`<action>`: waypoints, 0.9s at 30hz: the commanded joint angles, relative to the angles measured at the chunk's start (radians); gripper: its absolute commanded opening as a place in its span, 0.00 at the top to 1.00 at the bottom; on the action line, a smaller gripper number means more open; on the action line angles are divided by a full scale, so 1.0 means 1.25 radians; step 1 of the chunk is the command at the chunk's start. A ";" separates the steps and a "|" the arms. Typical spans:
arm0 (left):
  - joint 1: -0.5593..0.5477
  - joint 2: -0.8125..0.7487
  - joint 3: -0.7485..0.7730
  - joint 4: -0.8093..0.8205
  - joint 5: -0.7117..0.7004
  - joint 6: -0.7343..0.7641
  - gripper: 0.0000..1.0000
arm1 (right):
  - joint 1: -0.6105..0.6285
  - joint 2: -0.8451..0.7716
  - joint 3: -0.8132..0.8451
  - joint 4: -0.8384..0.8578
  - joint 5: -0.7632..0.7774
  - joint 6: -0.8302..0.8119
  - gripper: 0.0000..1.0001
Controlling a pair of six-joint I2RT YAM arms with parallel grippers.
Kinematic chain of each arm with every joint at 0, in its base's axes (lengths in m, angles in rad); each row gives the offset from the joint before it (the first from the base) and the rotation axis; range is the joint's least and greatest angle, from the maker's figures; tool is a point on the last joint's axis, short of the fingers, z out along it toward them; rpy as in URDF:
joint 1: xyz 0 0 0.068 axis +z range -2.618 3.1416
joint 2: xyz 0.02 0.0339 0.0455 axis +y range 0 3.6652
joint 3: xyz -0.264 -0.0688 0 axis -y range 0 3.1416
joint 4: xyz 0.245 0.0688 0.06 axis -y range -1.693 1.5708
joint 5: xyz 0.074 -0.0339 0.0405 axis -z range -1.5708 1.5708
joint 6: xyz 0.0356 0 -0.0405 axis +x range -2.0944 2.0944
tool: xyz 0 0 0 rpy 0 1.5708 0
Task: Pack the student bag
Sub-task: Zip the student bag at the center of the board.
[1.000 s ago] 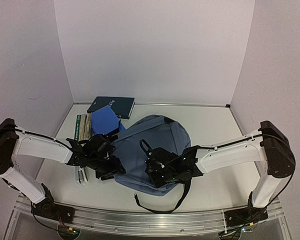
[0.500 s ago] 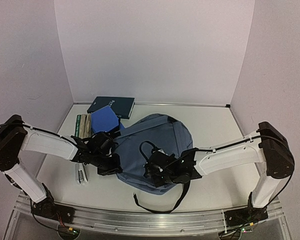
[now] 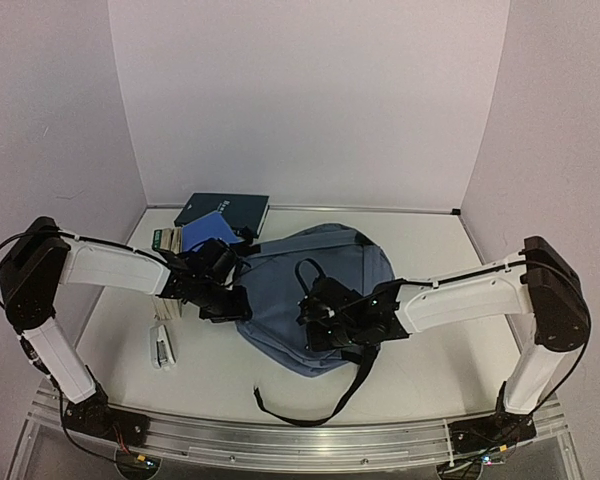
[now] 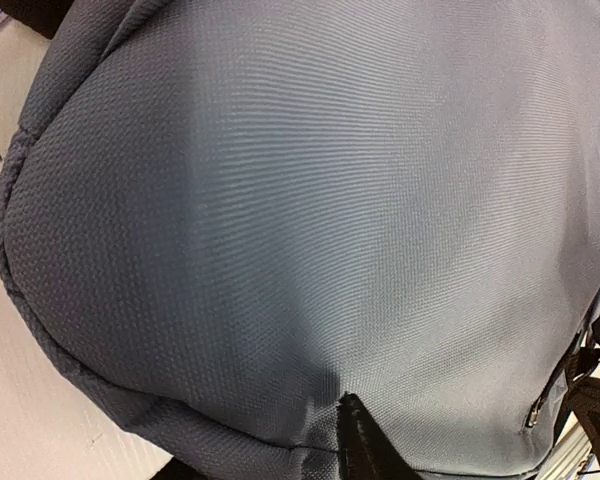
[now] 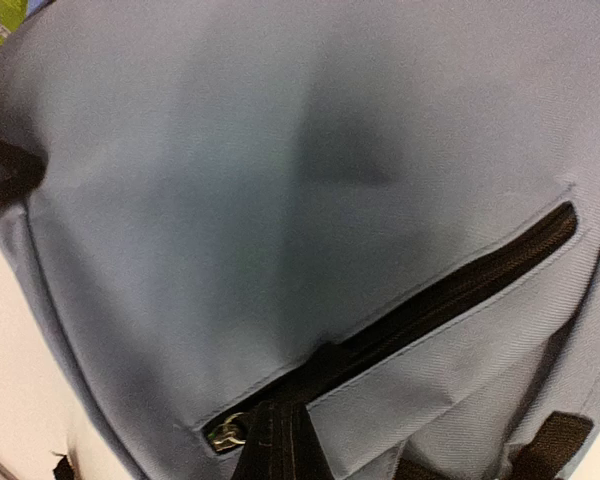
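The student bag (image 3: 325,275), a soft blue-grey backpack, lies flat in the middle of the table and fills both wrist views (image 4: 310,220) (image 5: 280,180). My left gripper (image 3: 236,300) presses against its left edge. Two black fingertips show there, dug into a fold of the fabric, so the grip is unclear. My right gripper (image 3: 327,322) sits on top of the bag at the front pocket's black zipper (image 5: 450,285). It is shut, and its black fingers show beside the metal slider (image 5: 225,432).
A dark book (image 3: 223,210) lies by the back wall, with a blue book (image 3: 208,232) and greenish books (image 3: 165,240) just left of the bag. A small white stapler-like item (image 3: 163,347) lies at the near left. A black strap (image 3: 315,405) trails towards the near edge.
The bag has slid away from the near edge and slightly right, and both grippers moved with it. Its strap now trails out longer. The right gripper closed.
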 commanded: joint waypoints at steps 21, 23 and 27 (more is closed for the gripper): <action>-0.144 -0.091 -0.114 0.106 -0.061 -0.356 0.54 | -0.153 -0.204 -0.223 0.192 -0.248 0.004 0.64; -0.123 -0.083 -0.119 0.126 -0.062 -0.331 0.67 | -0.162 -0.229 -0.240 0.193 -0.250 0.006 0.63; -0.059 -0.043 -0.097 0.183 -0.021 -0.252 0.82 | -0.169 -0.263 -0.271 0.193 -0.249 0.011 0.59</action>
